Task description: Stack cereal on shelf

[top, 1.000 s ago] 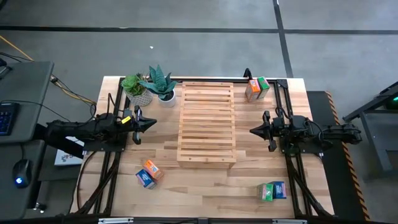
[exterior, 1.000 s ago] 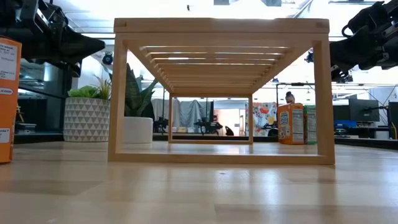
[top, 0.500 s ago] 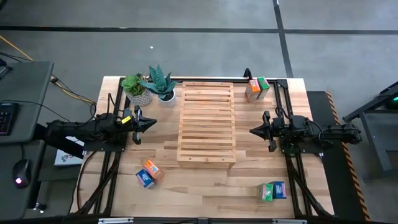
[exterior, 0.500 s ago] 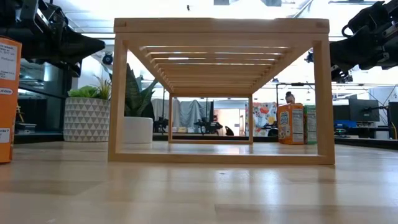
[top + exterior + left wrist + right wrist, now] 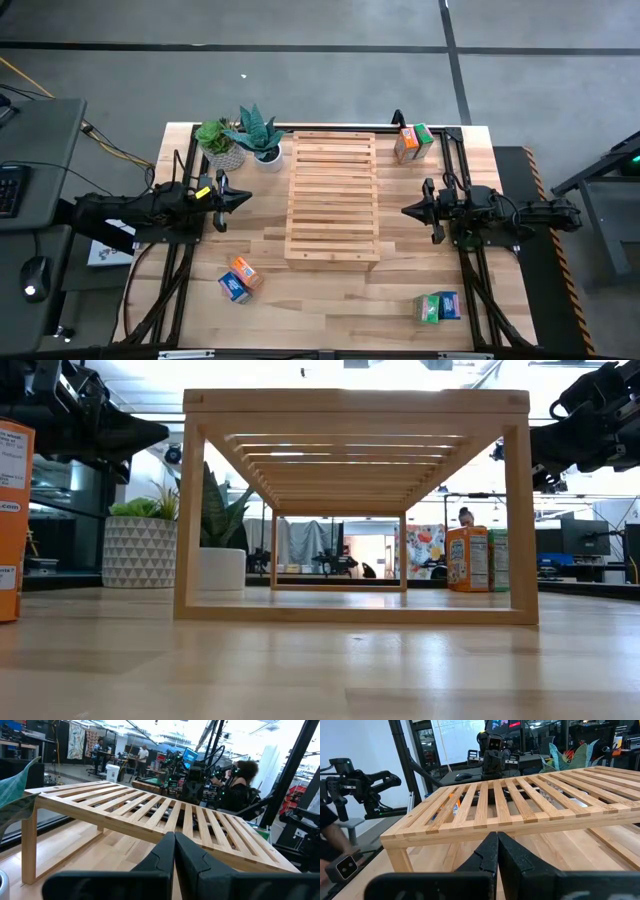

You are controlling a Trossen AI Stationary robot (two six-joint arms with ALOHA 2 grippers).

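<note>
The light-wood slatted shelf (image 5: 332, 200) stands on its legs in the middle of the table. Cereal boxes sit in three pairs on the tabletop: orange and blue (image 5: 240, 278) at the near left, green and blue (image 5: 438, 307) at the near right, orange and green (image 5: 412, 142) at the far right, also standing upright in the low view (image 5: 477, 559). My left gripper (image 5: 245, 198) hovers shut to the left of the shelf, pointing level at it (image 5: 174, 840). My right gripper (image 5: 407, 210) hovers shut to the right of the shelf, facing it (image 5: 497, 837).
Two potted plants (image 5: 240, 140) stand at the far left beside the shelf. Black frame rails (image 5: 180, 270) run along both table sides under the arms. An orange box (image 5: 12, 520) looms close at the low view's left. People sit in the room beyond (image 5: 240, 785).
</note>
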